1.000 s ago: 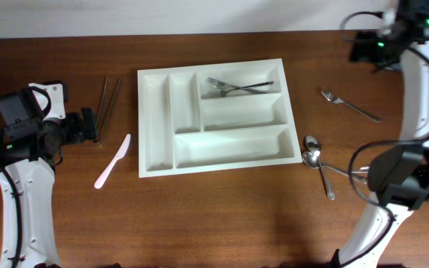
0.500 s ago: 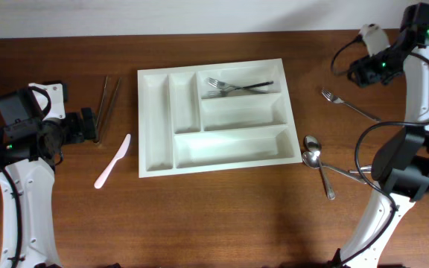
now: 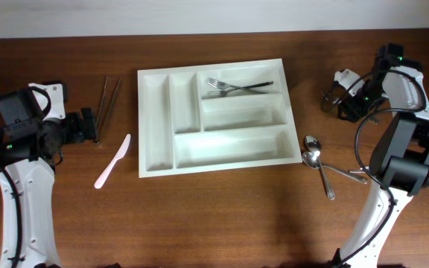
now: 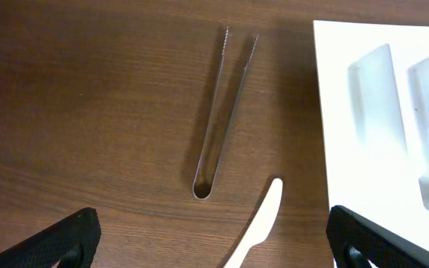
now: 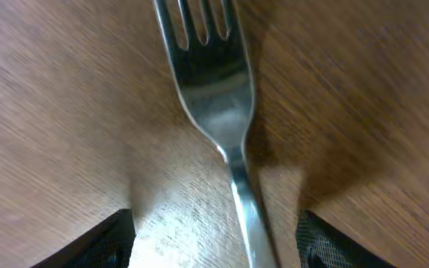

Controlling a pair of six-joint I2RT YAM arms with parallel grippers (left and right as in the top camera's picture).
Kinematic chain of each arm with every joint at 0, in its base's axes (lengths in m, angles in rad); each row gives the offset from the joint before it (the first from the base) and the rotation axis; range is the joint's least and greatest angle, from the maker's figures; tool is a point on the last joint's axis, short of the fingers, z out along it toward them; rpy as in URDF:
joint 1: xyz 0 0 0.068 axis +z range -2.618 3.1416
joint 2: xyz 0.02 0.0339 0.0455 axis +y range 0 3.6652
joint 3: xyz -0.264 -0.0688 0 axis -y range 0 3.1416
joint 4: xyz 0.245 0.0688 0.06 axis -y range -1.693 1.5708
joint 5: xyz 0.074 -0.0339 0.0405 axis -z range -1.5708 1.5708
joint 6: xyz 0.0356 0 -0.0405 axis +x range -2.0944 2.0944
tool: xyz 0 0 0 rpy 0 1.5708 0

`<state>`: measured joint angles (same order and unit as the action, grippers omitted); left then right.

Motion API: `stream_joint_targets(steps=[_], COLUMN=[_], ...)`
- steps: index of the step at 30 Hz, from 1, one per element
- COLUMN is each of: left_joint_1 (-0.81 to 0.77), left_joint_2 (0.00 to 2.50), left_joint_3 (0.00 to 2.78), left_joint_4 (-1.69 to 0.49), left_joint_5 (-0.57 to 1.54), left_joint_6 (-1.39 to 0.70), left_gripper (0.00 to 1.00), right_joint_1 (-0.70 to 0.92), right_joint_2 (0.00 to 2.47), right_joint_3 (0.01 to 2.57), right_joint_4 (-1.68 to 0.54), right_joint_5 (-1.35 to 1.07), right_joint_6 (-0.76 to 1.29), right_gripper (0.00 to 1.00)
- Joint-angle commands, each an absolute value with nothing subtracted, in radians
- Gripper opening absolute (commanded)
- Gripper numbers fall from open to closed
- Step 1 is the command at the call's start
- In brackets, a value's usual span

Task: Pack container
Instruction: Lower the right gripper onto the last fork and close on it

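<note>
The white cutlery tray [image 3: 213,67] lies in the middle of the table, with two forks [image 3: 237,85] in its top right long compartment; its edge shows in the left wrist view [image 4: 334,112]. My right gripper [image 3: 343,104] is open and low over a metal fork [image 5: 214,89] on the table right of the tray. Its fingers straddle the fork's handle, just below the neck. My left gripper [image 3: 91,126] is open and empty left of the tray, above the wood [image 4: 214,246].
Metal tongs [image 3: 109,104] [image 4: 218,119] and a pale plastic knife [image 3: 112,161] [image 4: 255,231] lie left of the tray. Two spoons [image 3: 315,160] lie right of the tray's lower corner. The tray's other compartments hold nothing.
My right arm has swung from the far right corner down and towards the tray, and now sits over the fork on the table. The left arm has not moved.
</note>
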<state>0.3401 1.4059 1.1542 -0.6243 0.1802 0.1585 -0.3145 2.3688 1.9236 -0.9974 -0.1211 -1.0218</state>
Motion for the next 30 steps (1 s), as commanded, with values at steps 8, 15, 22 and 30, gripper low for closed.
stream_joint_targets(steps=[8,15,22,30], left_joint_1=[0.343,0.343,0.343,0.343], left_joint_2=[1.410,1.410,1.410,1.410], left_joint_3=[1.177,1.177,1.177,1.177], left_joint_4=[-0.622,-0.622,-0.622,-0.622], left_joint_5=[0.195,0.195,0.195,0.195], left_joint_6=[0.174,0.174,0.174,0.174], left_gripper=[0.99,0.99,0.99,0.99], right_joint_1=[-0.314,-0.301,-0.281,-0.279], right_joint_2=[2.378,2.378,2.378,2.362], right_joint_3=[1.868,1.868,1.868,1.887], right_joint_4=[-0.944,-0.934,-0.937,-0.960], right_joint_5=[-0.093,-0.096,-0.096,-0.095], right_joint_6=[-1.043,-1.004,-0.936,-0.598], right_gripper=[0.61,0.15,0.04,0.04])
